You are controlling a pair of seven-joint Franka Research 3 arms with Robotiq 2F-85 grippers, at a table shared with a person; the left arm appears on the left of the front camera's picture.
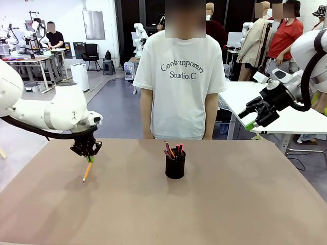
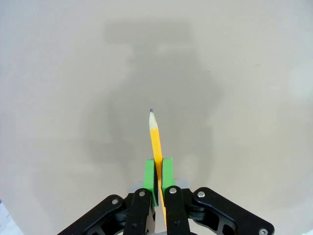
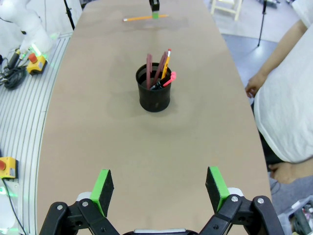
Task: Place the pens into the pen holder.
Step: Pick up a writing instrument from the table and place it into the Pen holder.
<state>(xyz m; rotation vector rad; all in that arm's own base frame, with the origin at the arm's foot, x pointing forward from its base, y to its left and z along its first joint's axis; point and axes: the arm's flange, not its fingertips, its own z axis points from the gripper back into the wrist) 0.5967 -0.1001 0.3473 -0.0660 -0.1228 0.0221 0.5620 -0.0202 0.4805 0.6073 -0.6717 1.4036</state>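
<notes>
My left gripper (image 1: 88, 154) is shut on a yellow-orange pencil (image 1: 87, 172) low over the table's left side. In the left wrist view the green pads (image 2: 150, 174) clamp the pencil (image 2: 155, 134), whose sharpened tip points away. I cannot tell whether it touches the table. The pen holder (image 1: 175, 164), a black mesh cup, stands upright at the table's middle with several pens (image 1: 171, 150) in it. In the right wrist view it (image 3: 154, 98) holds dull red pens (image 3: 149, 68) and a pink-capped one (image 3: 172, 77). My right gripper (image 1: 249, 120) hangs open and empty, high at the right; its fingers (image 3: 102, 186) stand wide apart.
The brown table (image 1: 230, 204) has free room around the cup. A person in a white T-shirt (image 1: 179, 76) stands at the far edge, a hand (image 3: 254, 87) hanging beside the table. A white table (image 1: 286, 120) stands behind on the right.
</notes>
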